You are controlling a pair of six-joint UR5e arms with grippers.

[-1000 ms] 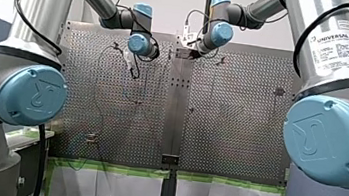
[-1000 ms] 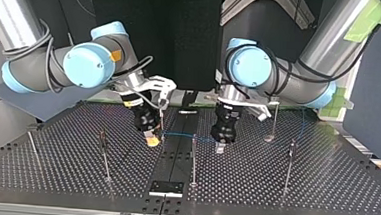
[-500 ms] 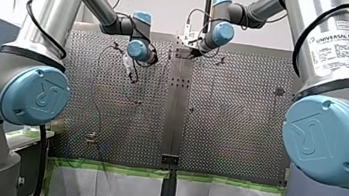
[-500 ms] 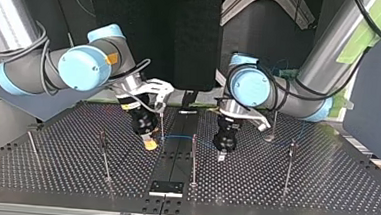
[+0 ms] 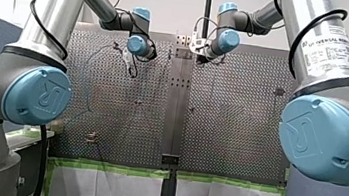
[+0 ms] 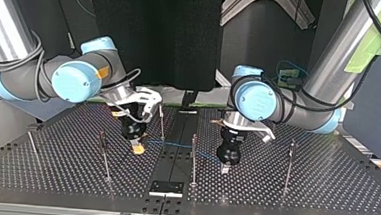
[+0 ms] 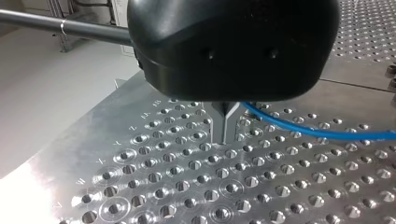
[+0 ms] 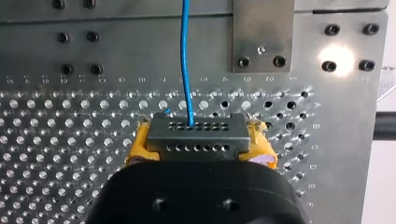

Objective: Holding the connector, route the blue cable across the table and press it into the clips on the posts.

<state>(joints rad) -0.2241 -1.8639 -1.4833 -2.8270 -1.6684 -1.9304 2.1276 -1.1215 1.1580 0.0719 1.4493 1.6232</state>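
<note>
At the top view's left, my right gripper is hanging just above the perforated table, with its yellow pads clamping the connector from both sides. The blue cable is leaving the connector and running right, past the middle post, to my left gripper. There the metal fingers are pressing together on the cable near their root, though the gripper's own black body is hiding the exact pinch. Farther right, the cable is showing too faintly to follow.
</note>
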